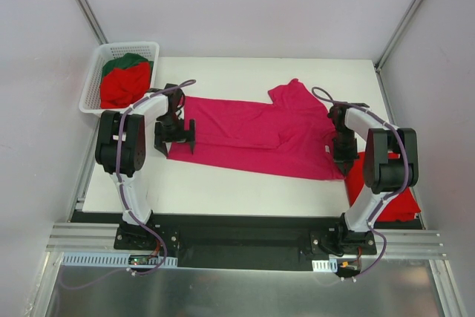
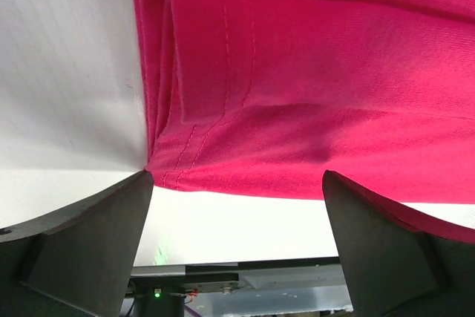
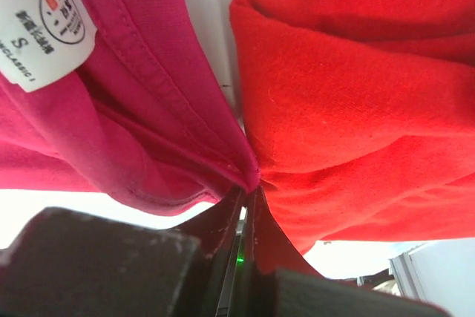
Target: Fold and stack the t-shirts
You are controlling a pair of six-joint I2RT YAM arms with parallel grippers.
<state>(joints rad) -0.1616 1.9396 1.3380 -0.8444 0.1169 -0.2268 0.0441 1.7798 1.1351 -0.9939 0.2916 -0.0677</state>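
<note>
Left jaws are spread wide, with the magenta t-shirt (image 2: 297,72)'s double-stitched hem lying flat on the white bench (image 2: 67,72) just ahead, between them. Right jaws are pressed together, pinching that soft knit's seamed edge. A folded red t-shirt (image 3: 356,94) lies right beside them.

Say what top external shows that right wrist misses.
Only top external: the white plastic lattice basket holding a bright red cloth shirt and a dark green cloth shirt, and the open left end effector at the left edge of the magenta-pink cloth t-shirt. Only right wrist: a white size label, and the shirt's edge pinched in the shut right end effector. Both: that t-shirt and the folded bright red cloth t-shirt beside it.
</note>
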